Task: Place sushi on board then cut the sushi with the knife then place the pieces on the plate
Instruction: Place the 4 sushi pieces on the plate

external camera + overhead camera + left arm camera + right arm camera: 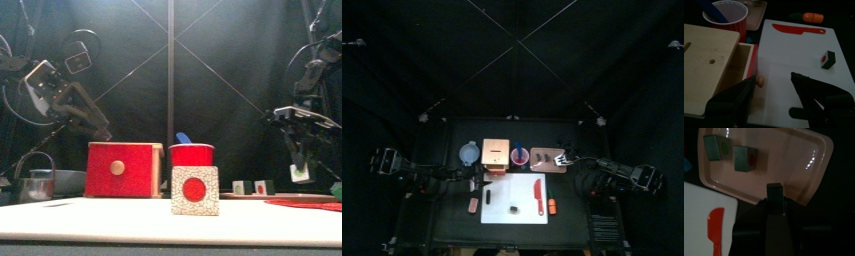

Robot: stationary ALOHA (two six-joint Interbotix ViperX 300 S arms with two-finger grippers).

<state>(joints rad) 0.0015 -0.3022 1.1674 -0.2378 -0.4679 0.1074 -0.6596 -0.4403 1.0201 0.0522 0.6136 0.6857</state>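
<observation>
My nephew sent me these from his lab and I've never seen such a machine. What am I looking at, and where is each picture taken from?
It is a robot with two black arms at a small table, each ending in a two-jawed gripper. One picture looks down from high above, one looks level from the table's front edge, and two come from cameras on the arms' wrists.

On the table are a white board with a red toy knife and one sushi piece, a wooden box, a red cup and a pink tray holding two cut pieces.

The left gripper hangs open over the board. The right gripper is over the tray, shut on what looks like another piece.
</observation>
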